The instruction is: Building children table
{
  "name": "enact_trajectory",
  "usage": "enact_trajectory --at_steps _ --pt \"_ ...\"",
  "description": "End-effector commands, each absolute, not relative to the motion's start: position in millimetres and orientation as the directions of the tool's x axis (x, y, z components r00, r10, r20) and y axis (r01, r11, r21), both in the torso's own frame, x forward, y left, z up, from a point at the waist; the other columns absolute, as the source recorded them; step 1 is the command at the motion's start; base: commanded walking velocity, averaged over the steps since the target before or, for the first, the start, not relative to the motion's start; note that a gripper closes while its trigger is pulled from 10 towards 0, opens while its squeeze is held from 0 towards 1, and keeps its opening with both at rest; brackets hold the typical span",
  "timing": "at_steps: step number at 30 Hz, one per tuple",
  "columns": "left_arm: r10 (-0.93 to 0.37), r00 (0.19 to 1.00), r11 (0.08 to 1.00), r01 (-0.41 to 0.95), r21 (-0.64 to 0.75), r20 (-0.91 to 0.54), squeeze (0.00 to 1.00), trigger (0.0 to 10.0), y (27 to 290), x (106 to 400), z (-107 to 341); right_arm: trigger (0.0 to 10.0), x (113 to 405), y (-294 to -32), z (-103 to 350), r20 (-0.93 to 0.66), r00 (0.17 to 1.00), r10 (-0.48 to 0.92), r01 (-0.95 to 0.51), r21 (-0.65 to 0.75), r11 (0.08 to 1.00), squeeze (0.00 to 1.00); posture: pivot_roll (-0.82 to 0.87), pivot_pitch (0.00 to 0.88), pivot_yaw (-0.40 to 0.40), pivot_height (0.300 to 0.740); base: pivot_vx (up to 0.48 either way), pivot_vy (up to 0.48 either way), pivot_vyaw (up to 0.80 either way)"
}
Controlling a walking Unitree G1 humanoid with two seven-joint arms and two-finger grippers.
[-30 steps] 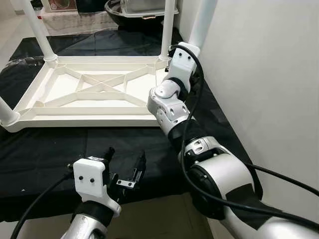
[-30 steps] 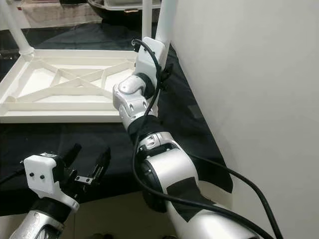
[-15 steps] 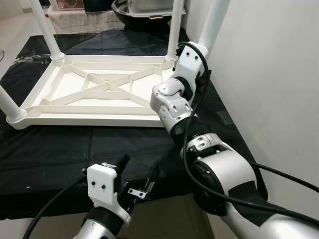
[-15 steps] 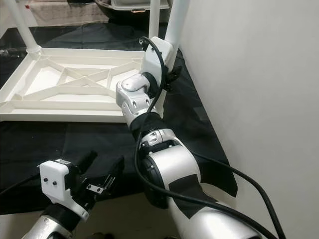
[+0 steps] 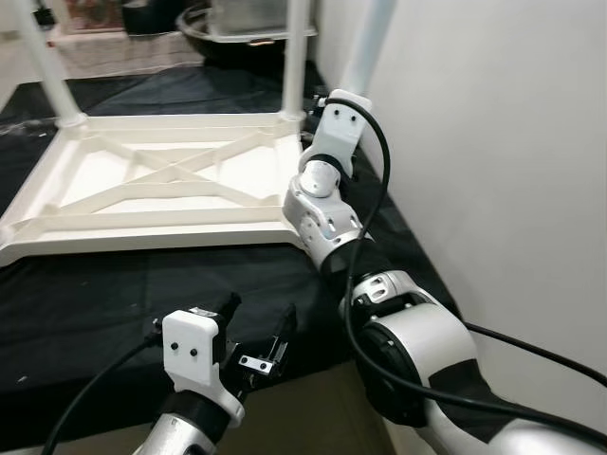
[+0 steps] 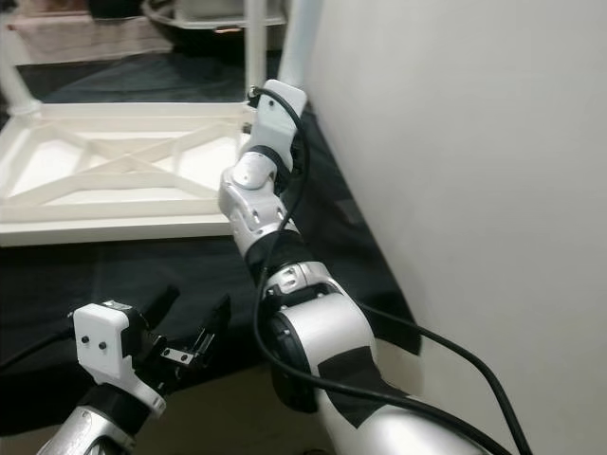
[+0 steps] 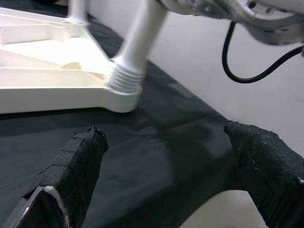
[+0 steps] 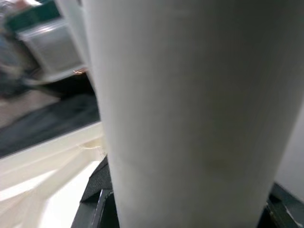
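Lying upside down on a black cloth point(image 5: 114, 303), the white children's table top point(image 5: 161, 190) shows its ribbed underside, with white legs standing up from its corners: one far left point(image 5: 43, 66), one far right point(image 5: 294, 57), and a near right leg point(image 5: 365, 47) close to a plain white wall point(image 5: 493, 142). The cloth covers a low surface; whether it is a desk cannot be told. Behind the table top sit a dark basin point(image 5: 204, 24) and a grey bin point(image 5: 248, 13).

The right tool point(image 5: 353, 118) is up at the near right leg, its wrist pressed against it; in the right wrist view the leg point(image 8: 190, 109) runs between the black fingers point(image 8: 97, 190), which close around it. The left tool point(image 5: 258, 332) hovers over the front edge of the cloth, fingers point(image 7: 76, 166) spread wide and holding nothing, pointed toward the leg's threaded socket point(image 7: 124, 78) at the near right corner.
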State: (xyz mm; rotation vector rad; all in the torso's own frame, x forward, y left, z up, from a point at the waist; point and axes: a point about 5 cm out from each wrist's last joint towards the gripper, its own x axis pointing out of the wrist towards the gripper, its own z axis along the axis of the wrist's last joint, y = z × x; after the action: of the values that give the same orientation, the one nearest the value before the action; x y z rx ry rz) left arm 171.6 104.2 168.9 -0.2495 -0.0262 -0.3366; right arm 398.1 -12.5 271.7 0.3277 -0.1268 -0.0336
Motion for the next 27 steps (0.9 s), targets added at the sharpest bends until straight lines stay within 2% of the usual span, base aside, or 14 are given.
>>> enact_trajectory --at_steps 1,2,6,9,14,17,18,19,23,27 --pt "-0.323 0.945 0.915 0.325 -0.237 0.049 0.0 10.0 104 171 164 10.0 396 1 262 0.121 0.983 0.139 -0.171 0.314 0.934 0.0 0.08 0.145 -0.035 0.74 0.0 0.0 0.0" --pt "-0.321 0.946 0.917 0.323 -0.235 0.048 0.0 10.0 104 171 164 10.0 398 -1 258 0.125 0.965 0.23 -0.257 0.299 0.919 0.0 0.08 0.145 -0.035 0.74 0.0 0.0 0.0" --pt "-0.32 0.946 0.917 0.322 -0.235 0.046 0.0 10.0 104 170 163 10.0 401 -10 253 0.143 0.931 0.336 -0.363 0.263 0.894 0.0 0.07 0.15 -0.037 0.74 0.0 0.0 0.0" --pt "-0.32 0.946 0.917 0.321 -0.236 0.047 0.0 10.0 104 170 163 10.0 402 -14 253 0.154 0.923 0.353 -0.382 0.256 0.888 0.0 0.07 0.15 -0.037 0.74 0.0 0.0 0.0" --pt "-0.314 0.948 0.92 0.317 -0.232 0.049 0.0 10.0 105 170 164 10.0 403 -19 274 0.276 0.888 0.367 -0.424 0.186 0.886 0.0 0.07 0.15 -0.037 0.74 0.0 0.0 0.0" --pt "-0.315 0.948 0.919 0.317 -0.233 0.05 0.0 10.0 105 170 164 10.0 407 -32 288 0.324 0.899 0.295 -0.36 0.162 0.919 0.0 0.08 0.154 -0.036 0.74 0.0 0.0 0.0" --pt "-0.314 0.948 0.92 0.317 -0.232 0.051 0.0 10.0 105 169 164 10.0 410 -44 299 0.364 0.905 0.221 -0.284 0.128 0.95 0.0 0.08 0.156 -0.037 0.74 0.0 0.0 0.0" --pt "-0.313 0.948 0.92 0.316 -0.233 0.054 0.0 10.0 105 169 165 10.0 411 -67 317 0.448 0.891 0.076 -0.135 0.101 0.986 0.0 0.08 0.156 -0.037 0.74 0.0 0.0 0.0" --pt "-0.31 0.949 0.921 0.314 -0.232 0.053 0.0 10.0 106 169 165 10.0 410 -79 329 0.505 0.863 -0.009 -0.055 0.112 0.992 0.0 0.08 0.158 -0.041 0.74 0.0 0.0 0.0" --pt "-0.31 0.949 0.921 0.313 -0.231 0.05 0.0 10.0 105 169 165 10.0 408 -76 331 0.532 0.847 0.003 -0.047 0.071 0.996 0.0 0.08 0.156 -0.037 0.74 0.0 0.0 0.0"
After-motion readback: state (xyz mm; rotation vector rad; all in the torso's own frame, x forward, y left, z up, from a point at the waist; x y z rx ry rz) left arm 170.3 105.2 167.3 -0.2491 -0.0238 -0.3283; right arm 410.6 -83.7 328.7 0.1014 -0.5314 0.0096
